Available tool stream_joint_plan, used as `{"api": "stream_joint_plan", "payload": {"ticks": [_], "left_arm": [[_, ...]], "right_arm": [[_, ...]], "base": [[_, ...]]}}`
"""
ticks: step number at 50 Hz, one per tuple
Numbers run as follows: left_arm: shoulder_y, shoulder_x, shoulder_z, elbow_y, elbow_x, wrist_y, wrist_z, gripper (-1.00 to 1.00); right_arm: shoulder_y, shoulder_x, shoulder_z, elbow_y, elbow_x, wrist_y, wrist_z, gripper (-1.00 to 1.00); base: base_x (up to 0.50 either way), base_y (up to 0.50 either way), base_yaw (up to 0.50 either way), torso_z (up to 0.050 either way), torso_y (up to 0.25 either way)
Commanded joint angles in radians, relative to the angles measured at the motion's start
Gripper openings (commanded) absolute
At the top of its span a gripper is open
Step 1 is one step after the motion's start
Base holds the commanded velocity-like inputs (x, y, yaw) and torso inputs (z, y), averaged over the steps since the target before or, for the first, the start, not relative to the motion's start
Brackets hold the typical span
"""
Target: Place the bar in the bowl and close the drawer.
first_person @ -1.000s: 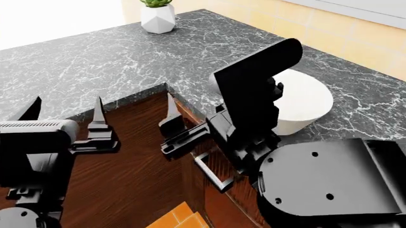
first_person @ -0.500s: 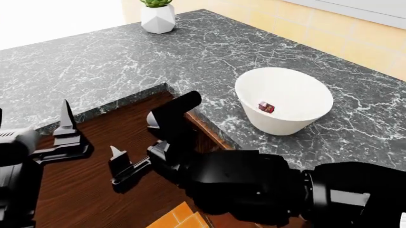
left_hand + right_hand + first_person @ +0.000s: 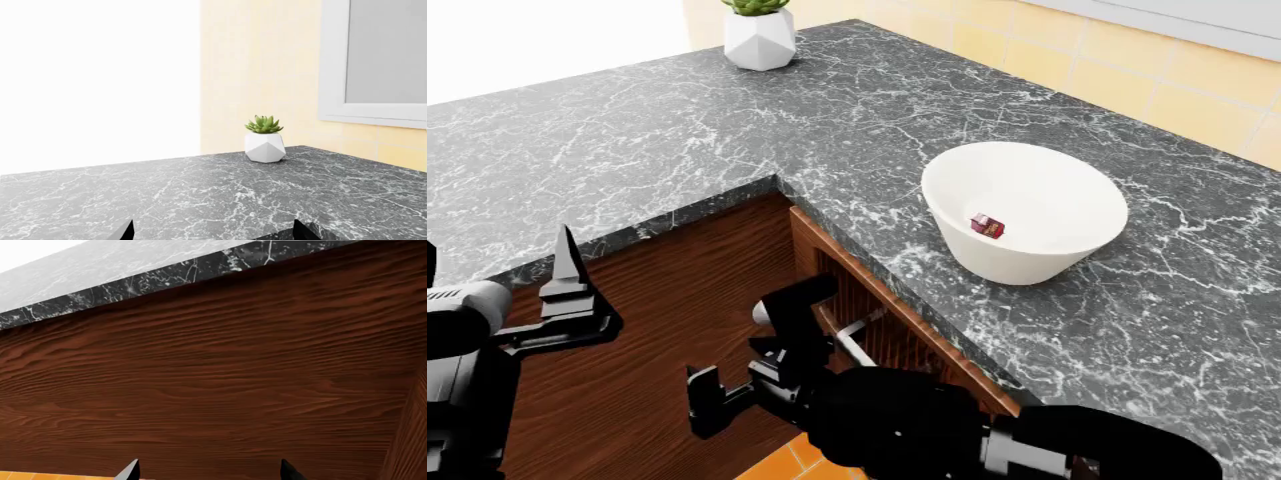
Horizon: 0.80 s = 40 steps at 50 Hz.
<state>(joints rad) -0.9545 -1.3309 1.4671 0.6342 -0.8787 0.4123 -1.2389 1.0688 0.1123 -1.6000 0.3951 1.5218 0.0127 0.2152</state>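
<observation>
Marble counter holds potted succulent, well apart from bowl.

My right gripper hangs low in front of me with its jaws spread and nothing between them, while my left gripper sits raised at my left, fingers parted too.

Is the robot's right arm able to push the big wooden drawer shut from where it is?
Probably yes. The right gripper hangs open and empty in front of the drawer, with nothing between them.
</observation>
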Motion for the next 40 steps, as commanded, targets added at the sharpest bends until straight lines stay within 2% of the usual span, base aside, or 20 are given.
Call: {"api": "stream_joint_plan", "payload": {"ticks": [1,14,40], "left_arm": [[0.018,0.011,0.005,-0.02,0.004,0.017,0.003,1.0],[0.033,0.027,0.008,-0.04,0.005,0.028,0.01,1.0],[0.046,0.036,0.002,-0.044,0.003,0.038,0.018,1.0]], "right_arm": [[-0.087,-0.092,-0.009,0.285,0.004,-0.02,-0.133,1.0],[-0.154,-0.112,0.033,0.438,-0.011,0.005,-0.212,1.0],[-0.162,-0.112,0.028,0.642,0.091,0.007,-0.276,1.0]], "base": [[0.0,0.0,0.0,0.0,0.0],[0.0,0.0,0.0,0.0,0.0],[0.0,0.0,0.0,0.0,0.0]]}}
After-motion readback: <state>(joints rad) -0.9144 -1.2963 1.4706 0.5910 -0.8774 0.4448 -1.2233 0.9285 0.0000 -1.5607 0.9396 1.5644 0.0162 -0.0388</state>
